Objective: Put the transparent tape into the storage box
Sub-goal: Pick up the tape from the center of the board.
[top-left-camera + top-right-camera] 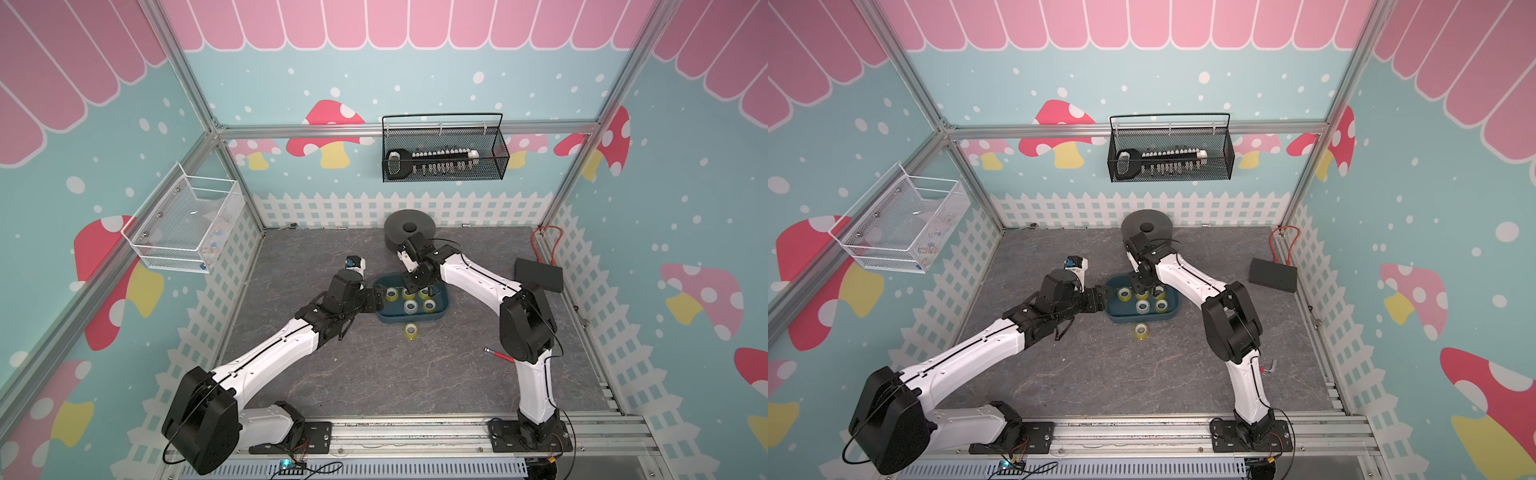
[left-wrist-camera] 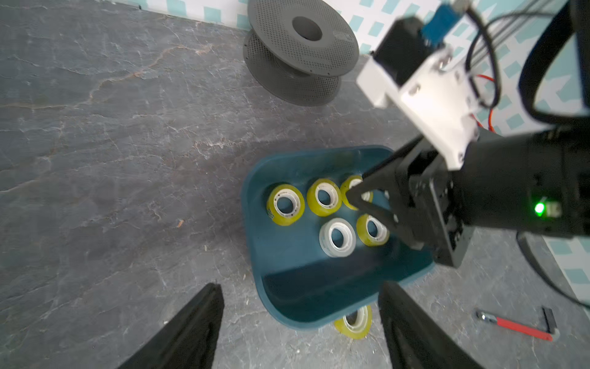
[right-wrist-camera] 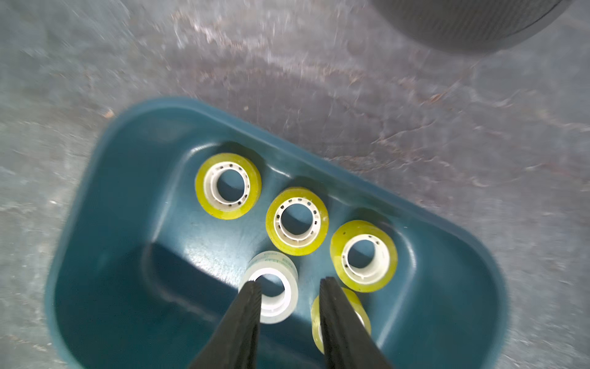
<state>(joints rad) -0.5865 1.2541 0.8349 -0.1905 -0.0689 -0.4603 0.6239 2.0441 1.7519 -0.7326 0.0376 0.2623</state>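
My R pincer (image 3: 291, 281) hangs released over the storage box (image 3: 127, 179), fingers parted w/ nothing between them; in the R wrist view the tips show in front of a white roll (image 3: 281, 308) and a yellow-tinted roll (image 1: 429, 306), contact w/ either can't be told; beyond them a row of three yellow rolls (image 3: 297, 222) lies along the box's far wall, all five holes up, none stacked; my L pincer (image 2: 301, 284) is released too, fingers spread wide and holding nothing, poised at the box's end on my L side; the teal box sits mid-table (image 1: 332, 374), approx. between my two arms in both top views; a sixth tape roll (image 1: 411, 331), yellow-tinted, lies hole up on the table outside the box, just beside its near long wall, gripped by neither pincer; behind the box, toward the back wall, stands a grey spool (image 1: 409, 232); off to my R a red-handled tool (image 2: 517, 326) lies on the table and a black slab (image 1: 539, 274) sits nr the side wall; a black wire basket (image 1: 442, 153) hangs on the back wall, a white mesh basket (image 1: 187, 224) on the L wall, both well apart from the box.
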